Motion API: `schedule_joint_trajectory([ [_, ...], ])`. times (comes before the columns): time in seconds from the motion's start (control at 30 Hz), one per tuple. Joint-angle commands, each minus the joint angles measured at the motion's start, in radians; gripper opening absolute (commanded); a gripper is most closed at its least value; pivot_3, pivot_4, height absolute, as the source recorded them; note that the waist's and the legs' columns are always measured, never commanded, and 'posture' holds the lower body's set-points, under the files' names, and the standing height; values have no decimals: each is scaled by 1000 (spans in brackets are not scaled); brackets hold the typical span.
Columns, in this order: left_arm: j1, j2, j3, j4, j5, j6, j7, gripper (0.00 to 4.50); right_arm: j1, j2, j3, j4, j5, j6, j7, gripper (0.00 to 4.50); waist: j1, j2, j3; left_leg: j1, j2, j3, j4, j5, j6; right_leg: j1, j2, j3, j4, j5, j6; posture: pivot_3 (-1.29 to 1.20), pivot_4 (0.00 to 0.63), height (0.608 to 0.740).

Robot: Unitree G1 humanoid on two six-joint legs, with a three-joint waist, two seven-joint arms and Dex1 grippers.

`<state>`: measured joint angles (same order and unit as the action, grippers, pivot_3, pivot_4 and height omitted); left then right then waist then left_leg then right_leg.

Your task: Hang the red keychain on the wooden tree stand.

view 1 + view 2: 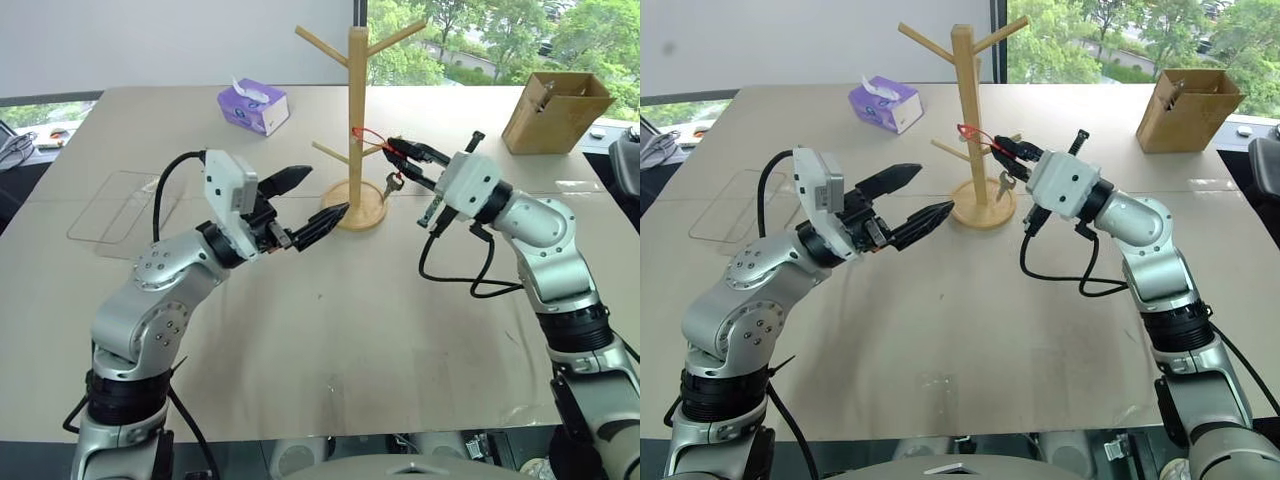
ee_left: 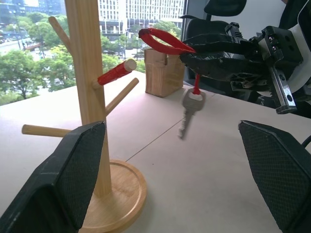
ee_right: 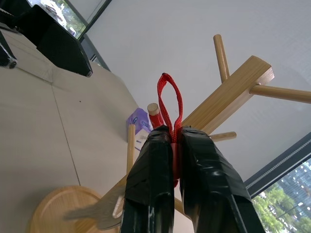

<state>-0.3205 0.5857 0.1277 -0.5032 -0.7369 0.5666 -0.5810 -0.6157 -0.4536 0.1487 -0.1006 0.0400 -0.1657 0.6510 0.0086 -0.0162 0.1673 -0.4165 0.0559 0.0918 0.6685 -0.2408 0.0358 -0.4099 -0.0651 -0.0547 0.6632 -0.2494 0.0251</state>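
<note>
Right gripper (image 1: pixel 392 150) with jaws closed on the red keychain (image 2: pixel 165 41), a thin red fabric loop strap carrying a small silver-grey metal key (image 2: pixel 188 111) that dangles below the jaws. The loop projects ahead of the fingertips, close beside the red-tipped lower peg (image 2: pixel 115 74) of the wooden tree stand (image 1: pixel 357 110), a light-wood post on a round disc base standing on the beige worktop (image 1: pixel 330 320). Left gripper (image 1: pixel 312 205), jaws wide apart and empty, hovers near the stand's base. The strap looks soft and light; the key is likely to swing. Holding the strap near the key, as here, probably keeps the loop open for the peg.
</note>
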Motion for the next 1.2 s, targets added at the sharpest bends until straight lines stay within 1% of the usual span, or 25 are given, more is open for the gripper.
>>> schedule_joint_trajectory([
  [0.03, -17, 10, 34, -8, 2, -11, -1, 4500, -44, 23, 6, 5, -4, -25, 3, 26, -1, 0, 0, 0, 0, 0, 0, 0, 0, 0, 0, 0, 0, 0, 0, 0, 150, 740],
  [0.33, -17, 4, 38, -10, 7, -8, 2, 4500, -72, 69, 30, 80, -5, -47, 23, 26, -1, 0, 0, 0, 0, 0, 0, 0, 0, 0, 0, 0, 0, 0, 0, 0, 150, 740],
  [0.67, -12, 4, 40, -16, 13, -11, 6, 4500, -104, 101, 16, 152, -13, -77, 8, 26, -7, 0, 0, 0, 0, 0, 0, 0, 0, 0, 0, 0, 0, 0, 0, 0, 150, 740],
  [1.2, -14, -7, 34, -15, 25, -21, 8, 4500, -117, 133, 14, 199, -21, -77, -11, 26, -20, 0, 0, 0, 0, 0, 0, 0, 0, 0, 0, 0, 0, 0, 0, 0, 150, 740],
])
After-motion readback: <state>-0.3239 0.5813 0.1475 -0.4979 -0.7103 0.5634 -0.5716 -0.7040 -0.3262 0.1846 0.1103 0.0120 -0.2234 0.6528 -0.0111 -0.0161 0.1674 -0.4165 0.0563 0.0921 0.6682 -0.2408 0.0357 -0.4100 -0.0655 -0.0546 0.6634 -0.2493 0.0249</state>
